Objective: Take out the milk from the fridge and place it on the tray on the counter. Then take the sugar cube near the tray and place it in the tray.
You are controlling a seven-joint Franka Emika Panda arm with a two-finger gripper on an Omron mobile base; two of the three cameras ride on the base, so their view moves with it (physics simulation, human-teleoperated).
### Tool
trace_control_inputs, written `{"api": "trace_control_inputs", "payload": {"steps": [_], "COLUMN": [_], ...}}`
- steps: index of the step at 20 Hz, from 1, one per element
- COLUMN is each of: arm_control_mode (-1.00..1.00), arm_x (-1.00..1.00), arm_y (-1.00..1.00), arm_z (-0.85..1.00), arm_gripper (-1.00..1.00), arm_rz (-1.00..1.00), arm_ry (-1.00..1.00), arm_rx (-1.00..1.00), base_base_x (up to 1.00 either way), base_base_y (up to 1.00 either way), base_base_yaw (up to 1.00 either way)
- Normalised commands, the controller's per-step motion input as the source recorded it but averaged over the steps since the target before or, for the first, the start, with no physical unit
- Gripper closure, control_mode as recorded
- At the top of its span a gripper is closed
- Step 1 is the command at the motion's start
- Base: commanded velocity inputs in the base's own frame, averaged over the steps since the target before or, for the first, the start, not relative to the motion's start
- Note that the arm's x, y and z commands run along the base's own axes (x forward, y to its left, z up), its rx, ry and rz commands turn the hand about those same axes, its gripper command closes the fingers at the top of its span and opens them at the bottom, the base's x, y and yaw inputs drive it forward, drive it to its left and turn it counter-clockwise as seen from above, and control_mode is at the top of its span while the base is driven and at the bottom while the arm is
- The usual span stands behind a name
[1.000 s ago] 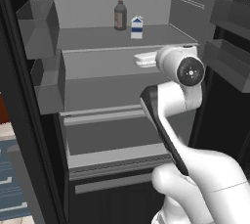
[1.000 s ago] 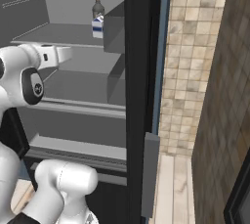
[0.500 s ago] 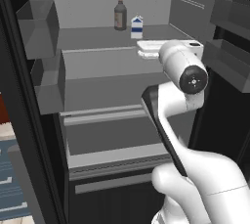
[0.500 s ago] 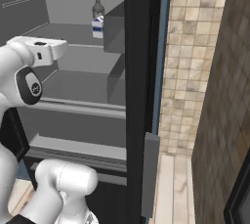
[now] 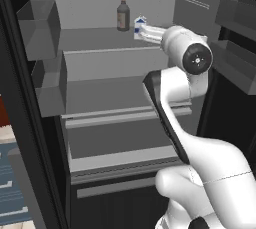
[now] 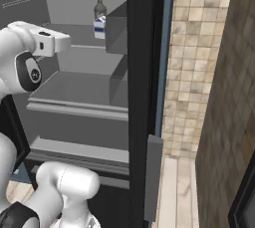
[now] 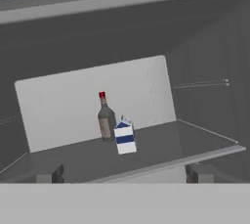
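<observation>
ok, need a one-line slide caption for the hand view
Gripper open, facing the fridge shelf where the milk carton stands beside a dark bottle.

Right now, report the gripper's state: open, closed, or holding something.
Gripper: open and empty, its two fingertips wide apart, pointing at the milk on the fridge shelf.

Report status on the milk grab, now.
Gripper open, empty, short of the shelf edge. Milk upright on the top fridge shelf, untouched. Dark bottle just behind and beside the carton, not blocking the approach.
</observation>
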Motion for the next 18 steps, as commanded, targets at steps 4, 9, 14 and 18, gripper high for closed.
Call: {"api": "trace_control_inputs", "payload": {"steps": [4,9,14,18], "arm_control_mode": [-1.0,-1.0,-1.0,-1.0], "arm_x": [0.01,0.02,0.0,-0.02], "arm_y": [0.0,0.0,-0.07,-0.17], "arm_z": [0.44,0.15,-0.09,-0.19], "arm_gripper": [-1.0,-1.0,-1.0,-1.0], "arm_rz": [-0.01,-0.09,-0.01,0.01], "arm_ry": [0.2,0.14,0.07,0.0], "arm_rx": [0.03,0.0,0.01,0.01], "base_base_x": [0.0,0.0,0.0,0.0], "base_base_y": [0.0,0.0,0.0,0.0], "base_base_yaw": [0.0,0.0,0.0,0.0]}}
